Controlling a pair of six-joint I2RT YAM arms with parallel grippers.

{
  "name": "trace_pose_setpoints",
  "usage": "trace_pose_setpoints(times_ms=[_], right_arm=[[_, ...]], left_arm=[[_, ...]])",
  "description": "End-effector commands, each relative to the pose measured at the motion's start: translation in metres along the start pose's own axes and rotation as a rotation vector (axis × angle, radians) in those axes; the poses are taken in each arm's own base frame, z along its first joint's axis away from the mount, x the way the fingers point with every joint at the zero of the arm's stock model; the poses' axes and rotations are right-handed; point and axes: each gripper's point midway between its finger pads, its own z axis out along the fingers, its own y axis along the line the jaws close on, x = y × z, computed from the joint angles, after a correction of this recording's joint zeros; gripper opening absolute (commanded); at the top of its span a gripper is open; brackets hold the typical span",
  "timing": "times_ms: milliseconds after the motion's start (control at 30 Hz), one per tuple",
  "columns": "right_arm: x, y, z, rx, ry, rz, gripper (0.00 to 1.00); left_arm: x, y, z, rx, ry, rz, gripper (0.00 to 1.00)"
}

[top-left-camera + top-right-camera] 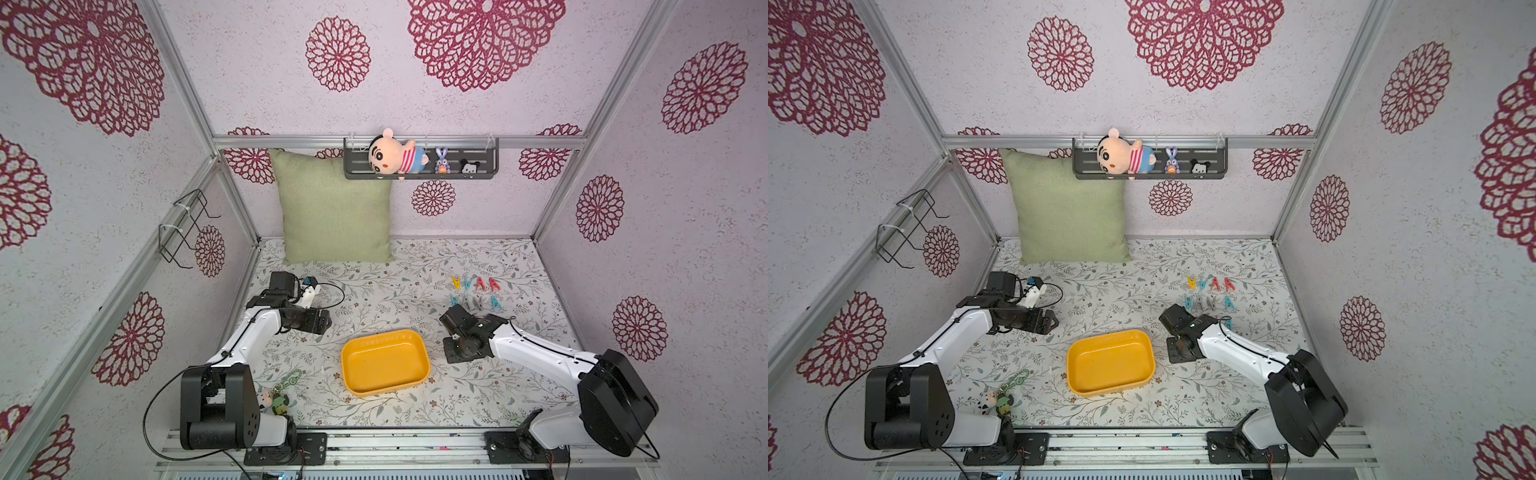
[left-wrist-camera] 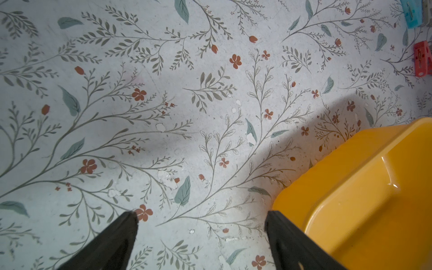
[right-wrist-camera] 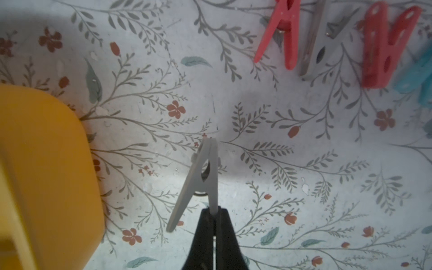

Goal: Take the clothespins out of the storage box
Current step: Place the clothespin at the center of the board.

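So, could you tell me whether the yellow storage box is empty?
Empty: in both top views the storage box shows only its bare yellow floor; the clothespins lie in rows outside it.

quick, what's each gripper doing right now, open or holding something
left gripper: open, holding nothing.
right gripper: shut on one leg of a grey clothespin.

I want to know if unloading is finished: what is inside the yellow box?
Nothing: in both top views the box shows only its bare yellow floor. The strip under its near rim is hidden. The right gripper holds a grey clothespin outside it.
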Motion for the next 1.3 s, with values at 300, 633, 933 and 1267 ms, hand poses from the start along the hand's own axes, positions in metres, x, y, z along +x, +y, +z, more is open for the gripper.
trace_pose_setpoints(times_ms=[300,633,933,1267], right_arm=[[0.003,-0.019,0.02,0.003,0.078,-0.022,0.0],[0.004,-0.026,0.029,0.055,0.103,-0.035,0.0],[0.004,-0.025,0.037,0.06,0.117,-0.045,0.01],[-0.003,-0.032,0.035,0.104,0.097,-0.042,0.13]], left_arm=[[-0.011,-0.001,-0.005,-0.007,-0.042,0.021,0.94],[-0.012,-0.001,-0.006,-0.012,-0.048,0.023,0.94],[-0.011,-0.001,-0.006,-0.009,-0.045,0.023,0.94],[-0.011,-0.001,-0.007,-0.01,-0.047,0.024,0.94]])
